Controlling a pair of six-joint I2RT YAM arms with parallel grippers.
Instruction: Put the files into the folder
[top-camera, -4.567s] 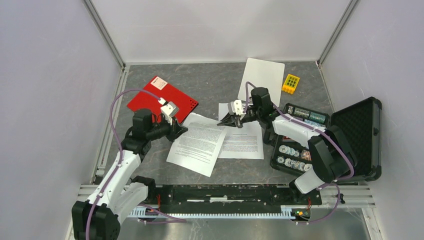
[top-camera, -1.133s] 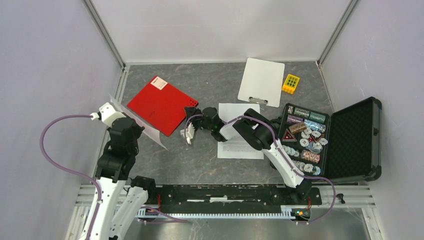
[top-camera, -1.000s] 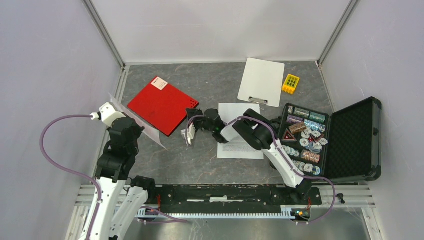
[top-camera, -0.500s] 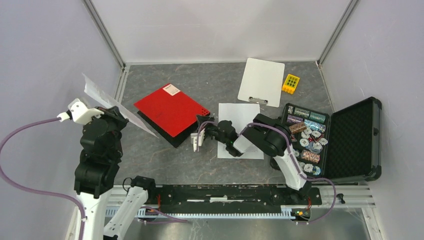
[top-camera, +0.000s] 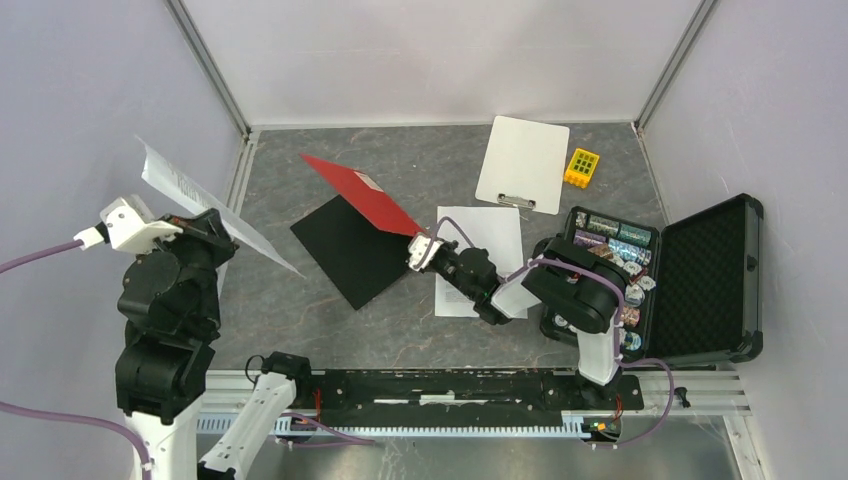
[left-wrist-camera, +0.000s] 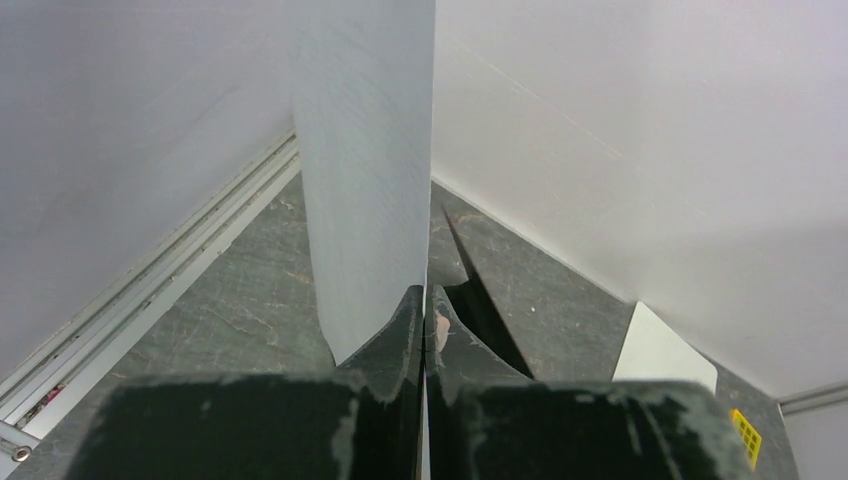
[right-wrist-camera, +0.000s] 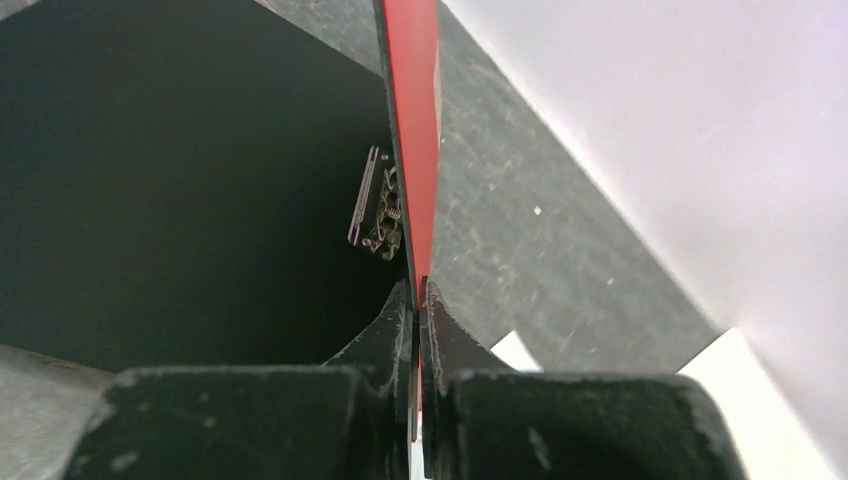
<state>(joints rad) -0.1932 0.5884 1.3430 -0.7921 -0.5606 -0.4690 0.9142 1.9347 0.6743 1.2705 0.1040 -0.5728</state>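
Note:
The red folder stands open at mid table. Its red cover is raised on edge and its black inside lies flat, with the metal clip showing. My right gripper is shut on the cover's edge. My left gripper is raised at the far left, shut on one printed sheet, which stands up from the fingers. The second printed sheet lies flat on the table, partly under the right arm.
A blank white clipboard lies at the back, with a small yellow block beside it. An open black case of chips and small items fills the right side. The left wall is close to the left arm.
The right gripper has swung the red cover up and back, baring the black inside. The left gripper has lifted its sheet higher and further left.

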